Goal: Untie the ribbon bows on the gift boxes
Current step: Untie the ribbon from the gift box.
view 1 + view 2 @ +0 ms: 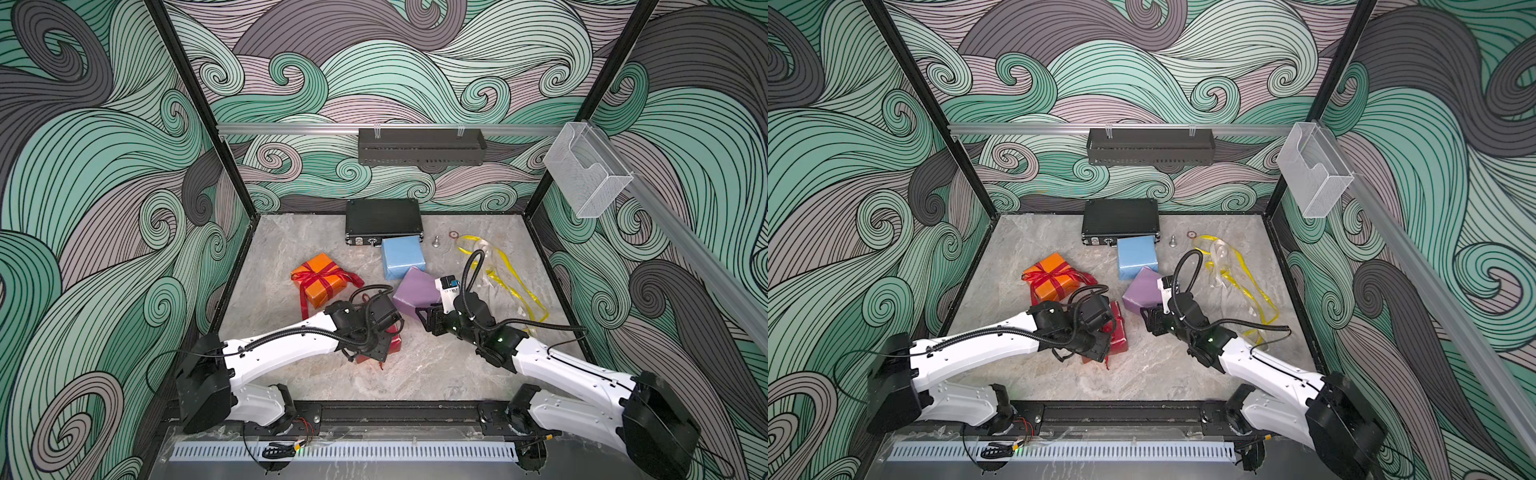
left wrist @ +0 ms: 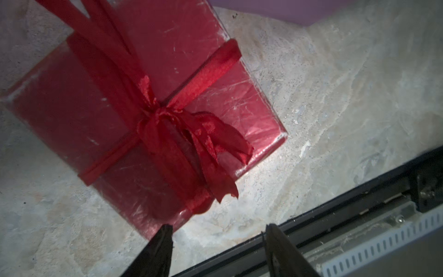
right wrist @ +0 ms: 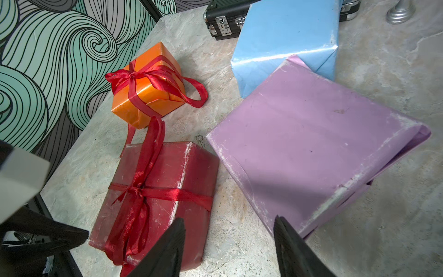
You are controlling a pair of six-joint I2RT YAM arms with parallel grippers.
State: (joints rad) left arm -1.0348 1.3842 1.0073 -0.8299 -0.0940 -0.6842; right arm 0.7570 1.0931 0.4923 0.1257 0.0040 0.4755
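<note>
Take the case at the back as your mark: a first box touches its front edge toward the right, and a second box lies just in front of that one, against it. Forward and left of the case you have a third box with a ribbon tied on it, a fourth box further forward under the left arm, and loose ribbons forward-right

Glossy scuffed wrap: red box; shiny satin: red ribbon; matt paper: lilac box.
</note>
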